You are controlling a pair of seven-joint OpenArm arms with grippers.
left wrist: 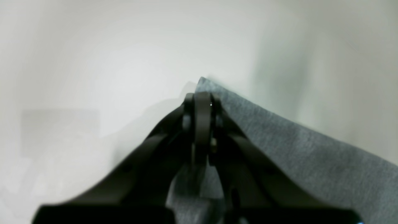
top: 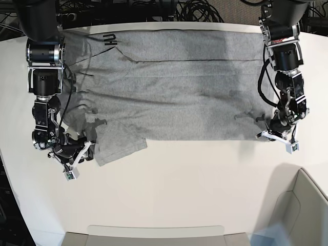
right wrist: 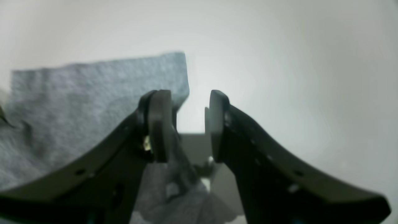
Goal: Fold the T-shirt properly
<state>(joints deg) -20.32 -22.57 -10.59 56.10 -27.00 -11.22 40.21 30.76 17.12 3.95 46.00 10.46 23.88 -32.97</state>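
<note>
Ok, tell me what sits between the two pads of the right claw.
Nothing: in the right wrist view the right claw stands open, its gap showing only bare white table; the heather-grey cotton T-shirt corner lies beside its left pad.

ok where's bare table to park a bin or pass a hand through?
Widest bare patch of table: in front of the T-shirt, from its near hem to the front edge. A narrower strip lies beyond the left gripper. Crowded: both shirt corners, with the right gripper at the sleeve; the shirt fills the far half.
</note>
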